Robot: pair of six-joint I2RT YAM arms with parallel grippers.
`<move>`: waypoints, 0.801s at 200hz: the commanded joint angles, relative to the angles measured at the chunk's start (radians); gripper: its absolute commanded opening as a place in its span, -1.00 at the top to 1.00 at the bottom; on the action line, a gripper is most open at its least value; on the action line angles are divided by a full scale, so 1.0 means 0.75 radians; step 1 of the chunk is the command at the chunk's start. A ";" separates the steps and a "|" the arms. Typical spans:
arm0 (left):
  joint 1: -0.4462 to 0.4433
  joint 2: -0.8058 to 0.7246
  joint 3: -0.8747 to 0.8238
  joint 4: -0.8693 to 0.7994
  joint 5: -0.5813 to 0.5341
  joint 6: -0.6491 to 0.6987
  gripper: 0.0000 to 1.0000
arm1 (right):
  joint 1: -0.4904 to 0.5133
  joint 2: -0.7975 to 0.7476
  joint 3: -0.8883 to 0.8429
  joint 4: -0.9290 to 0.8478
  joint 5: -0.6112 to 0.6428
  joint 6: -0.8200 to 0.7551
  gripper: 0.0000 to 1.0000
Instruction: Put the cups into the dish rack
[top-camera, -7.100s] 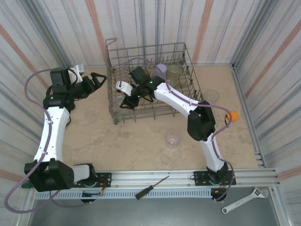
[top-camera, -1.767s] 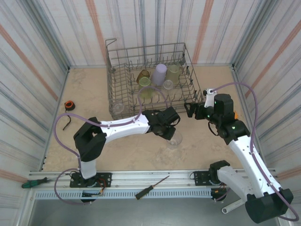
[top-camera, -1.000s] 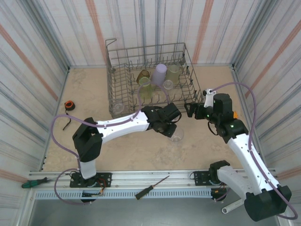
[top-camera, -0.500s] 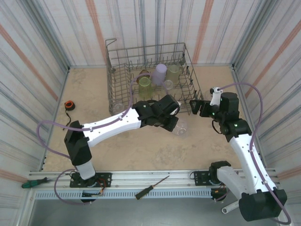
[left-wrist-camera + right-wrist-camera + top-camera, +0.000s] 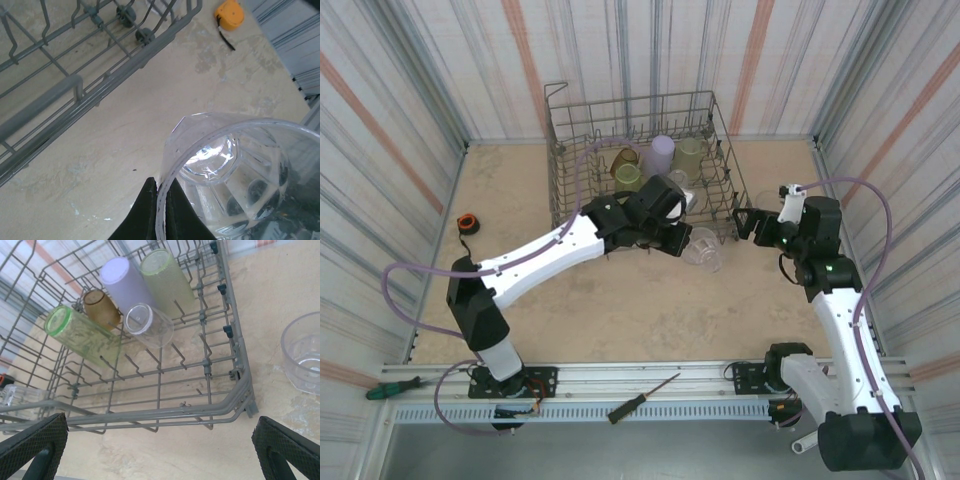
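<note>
Held cup: a clear plastic cup (image 5: 704, 249) hangs from the left claw (image 5: 676, 238), just off the near right corner of the dish rack (image 5: 563, 215). It looks clear of the table, though I can't be sure.
Left claw: nipped tight on the cup's rim, with one finger (image 5: 144, 212) outside the wall and the other inside.
Right claw: the right claw (image 5: 748, 222) is spread wide and holds nothing, waiting by the rack's right side.
How it handles: I'd say very light, thin-walled and a bit springy. It is smooth and glossy, so it could swivel in a pinch this narrow. A knock should do it little harm.
Where to hold: the rim works, but only a sliver of wall is caught. Deeper on the wall would be steadier, or across the body.
Which way it points: the mouth faces back toward the left claw and the base points away to the right. The long axis is tipped well off upright, nearer to lying than standing.
In the rack: a green cup (image 5: 82, 335) stands upside down, leaning a little. Behind it are an amber cup (image 5: 102, 307), a lilac cup (image 5: 125, 282), a yellow-green cup (image 5: 167, 282) and a small clear cup (image 5: 148, 325), all leaning among the prongs. Another clear one (image 5: 15, 395) sits at the near left corner.
On the table: one more clear cup (image 5: 306, 359) stands mouth up, just right of the rack.
</note>
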 commanded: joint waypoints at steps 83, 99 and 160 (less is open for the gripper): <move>0.146 -0.084 0.178 -0.004 0.057 0.011 1.00 | -0.053 0.102 0.066 0.103 -0.150 0.052 -0.98; 0.177 -0.084 0.187 -0.006 0.066 0.020 1.00 | -0.052 0.138 0.077 0.136 -0.173 0.067 -0.98; 0.339 -0.088 0.211 0.036 0.157 0.039 1.00 | -0.051 0.303 0.116 0.284 -0.260 0.151 -0.98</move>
